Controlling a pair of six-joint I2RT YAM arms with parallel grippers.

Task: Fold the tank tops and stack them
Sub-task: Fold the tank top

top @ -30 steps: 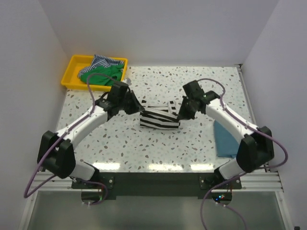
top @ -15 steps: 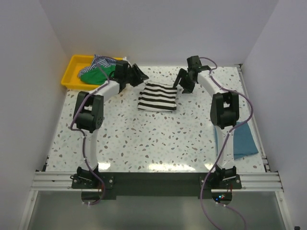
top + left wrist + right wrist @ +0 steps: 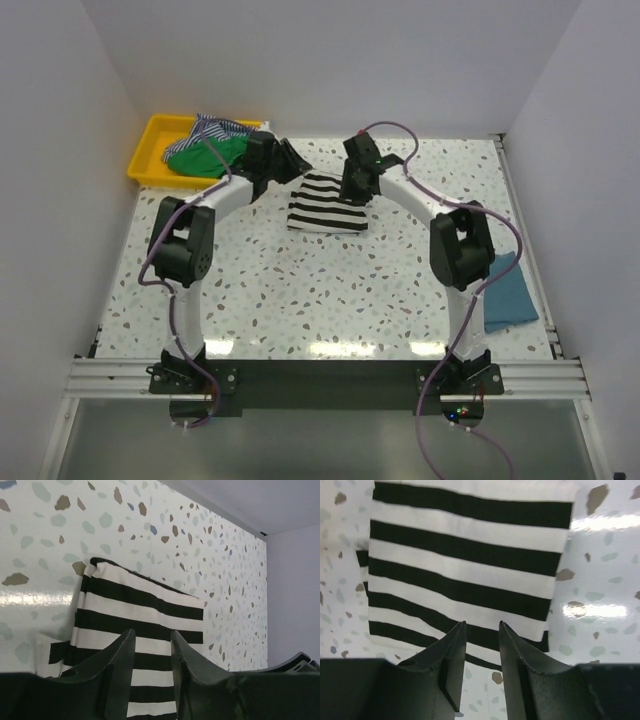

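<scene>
The black-and-white striped tank top (image 3: 328,204) lies folded into a rectangle on the far middle of the table. It also shows in the left wrist view (image 3: 142,612) and the right wrist view (image 3: 465,560). My left gripper (image 3: 292,160) hovers at its far-left corner, open and empty (image 3: 152,632). My right gripper (image 3: 352,192) hovers over its far-right part, open and empty (image 3: 481,625). The teal-blue tank top (image 3: 505,295) lies folded at the right edge. The green top (image 3: 205,155) and the finely blue-striped top (image 3: 215,128) lie bunched in the yellow tray.
The yellow tray (image 3: 148,155) stands at the far left corner, close to my left arm. White walls enclose the table at the back and sides. Both arms reach out over the speckled table (image 3: 300,290).
Over the last second both arms stretched away and the striped top moved to the far side of the table. Since then my right gripper swung left over the top; the left barely moved.
</scene>
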